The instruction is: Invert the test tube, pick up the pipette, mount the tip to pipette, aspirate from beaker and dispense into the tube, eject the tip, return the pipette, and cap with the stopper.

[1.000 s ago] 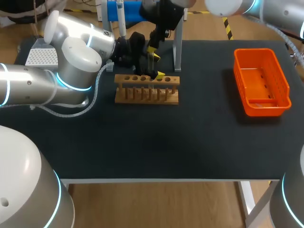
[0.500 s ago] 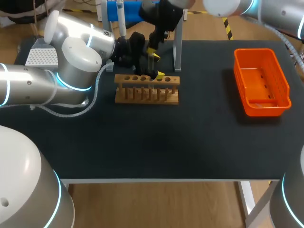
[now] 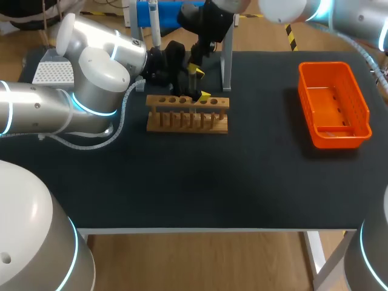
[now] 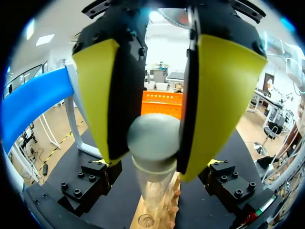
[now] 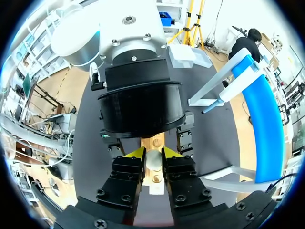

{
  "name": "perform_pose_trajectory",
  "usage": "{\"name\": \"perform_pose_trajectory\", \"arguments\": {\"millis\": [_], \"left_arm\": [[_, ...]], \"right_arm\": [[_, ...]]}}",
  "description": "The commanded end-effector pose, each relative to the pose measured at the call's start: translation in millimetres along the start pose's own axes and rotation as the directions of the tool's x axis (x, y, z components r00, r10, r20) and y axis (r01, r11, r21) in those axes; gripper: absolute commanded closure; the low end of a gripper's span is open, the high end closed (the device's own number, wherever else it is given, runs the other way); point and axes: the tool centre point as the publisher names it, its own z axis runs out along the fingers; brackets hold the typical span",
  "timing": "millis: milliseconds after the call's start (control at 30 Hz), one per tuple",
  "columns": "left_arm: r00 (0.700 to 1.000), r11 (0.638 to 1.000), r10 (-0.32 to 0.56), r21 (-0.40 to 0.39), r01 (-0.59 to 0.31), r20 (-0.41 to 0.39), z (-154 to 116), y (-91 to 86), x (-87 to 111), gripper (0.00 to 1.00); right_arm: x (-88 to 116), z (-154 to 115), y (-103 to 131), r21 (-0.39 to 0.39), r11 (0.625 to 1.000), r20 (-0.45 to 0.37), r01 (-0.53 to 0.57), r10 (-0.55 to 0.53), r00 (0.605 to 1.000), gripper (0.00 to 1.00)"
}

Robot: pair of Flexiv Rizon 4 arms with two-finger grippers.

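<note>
Two yellow-tipped fingers of the right gripper (image 5: 152, 153) clamp the rounded grey stopper (image 4: 153, 140) atop the clear test tube (image 4: 151, 188). That tube stands in the wooden rack (image 3: 188, 113), upper middle of the head view, between the wide-open, empty fingers of the left gripper (image 4: 158, 164).

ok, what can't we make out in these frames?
Test tube fill level: left wrist view, right gripper fingers and stopper cover its top, rest unclear; head view, too small.
Stopper seating: head view, hidden behind the right gripper.
</note>
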Motion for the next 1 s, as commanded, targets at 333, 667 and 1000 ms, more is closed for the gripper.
{"name": "perform_pose_trajectory", "arguments": {"millis": [333,667,1000], "left_arm": [[1.0,1.0,0.0,-0.001,0.0,-0.003,-0.3,0.0,-0.9,0.0],[1.0,1.0,0.0,-0.001,0.0,-0.003,-0.3,0.0,-0.9,0.0],[1.0,1.0,0.0,-0.001,0.0,-0.003,-0.3,0.0,-0.9,0.0]], "right_arm": [[-1.0,-4.4,-4.3,-0.012,1.0,0.02,-0.009,0.009,1.0,0.0],[11.4,-19.9,-4.3,-0.127,0.989,0.057,0.077,-0.07,0.996,0.0],[15.7,-34.8,-15.4,-0.294,0.955,0.048,0.048,-0.035,0.998,0.0]]}}
